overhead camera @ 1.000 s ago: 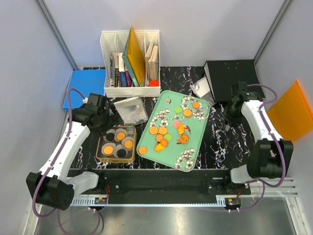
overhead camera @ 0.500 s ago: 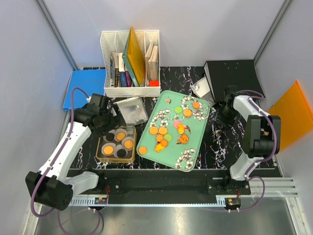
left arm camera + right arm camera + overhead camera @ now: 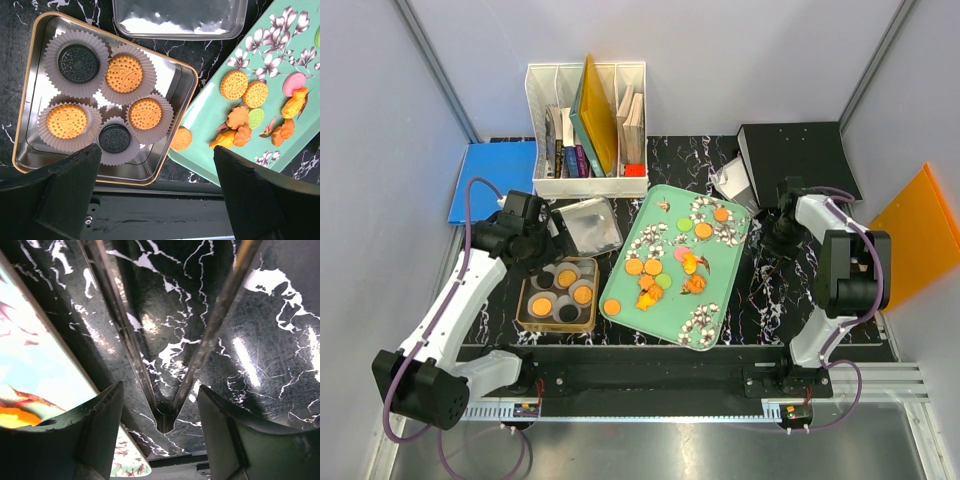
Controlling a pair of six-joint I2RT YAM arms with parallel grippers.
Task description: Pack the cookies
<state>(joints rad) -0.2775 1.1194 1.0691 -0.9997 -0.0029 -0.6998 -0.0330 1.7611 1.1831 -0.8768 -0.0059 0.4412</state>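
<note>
Several cookies, mostly orange with a pink and two green ones, lie on the mint-green tray. In the left wrist view they show at the right. A gold-rimmed tin holds white paper cups with three orange cookies and two black ones. My left gripper is open and empty above the tin's near edge; it also shows in the top view. My right gripper is open, low over the table right of the tray, its jaws either side of the hinge end of metal tongs.
A clear lid lies behind the tin. A white book organizer stands at the back, a black box at back right, a blue folder at far left and an orange sheet at far right.
My right arm has folded in, bringing its gripper left and down toward the table beside the tray. The left arm shifted only slightly.
</note>
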